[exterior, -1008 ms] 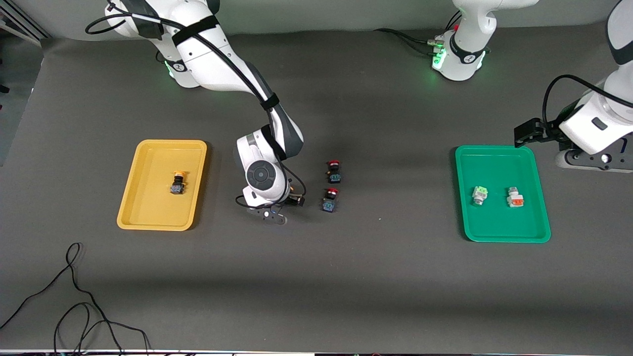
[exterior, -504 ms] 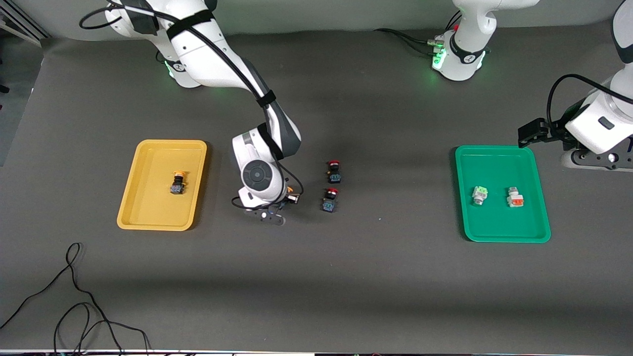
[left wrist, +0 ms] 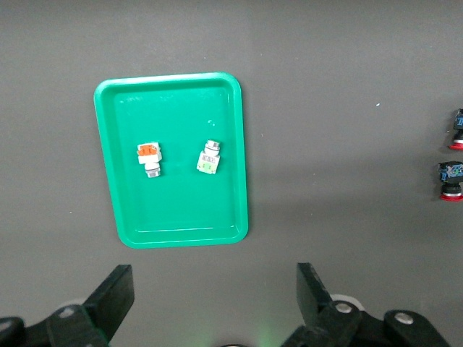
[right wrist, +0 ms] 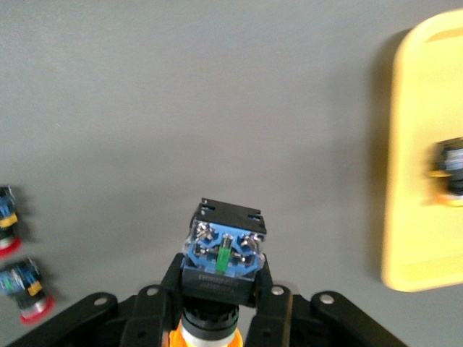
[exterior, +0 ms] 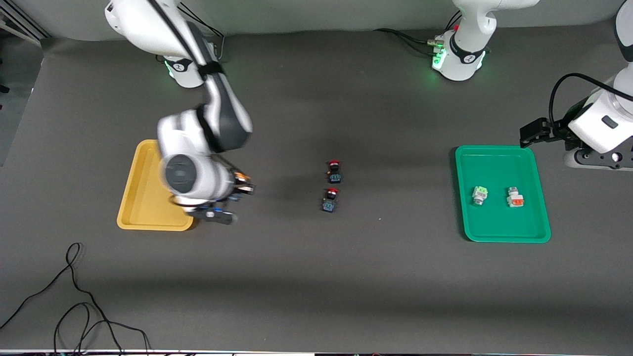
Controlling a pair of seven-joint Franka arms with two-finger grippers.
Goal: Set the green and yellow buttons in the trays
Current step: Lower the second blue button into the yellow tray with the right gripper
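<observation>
Green tray (exterior: 494, 153), two buttons (exterior: 478, 194).

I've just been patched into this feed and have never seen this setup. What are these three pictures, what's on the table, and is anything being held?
You are watching two robot arms at a dark table, each ending in a two-finger gripper.

The wide picture comes from a high camera facing the robots. The other two come from cameras on each arm's wrist.

The right gripper is shut on a yellow button and hangs by the yellow tray at the right arm's end. Another button lies in that tray, blurred in the right wrist view.

The left gripper is open and holds nothing; that arm waits above the green tray. In that tray lie two white buttons, one with a green face, one with an orange face.

Two red buttons sit mid-table, outside both trays.
</observation>
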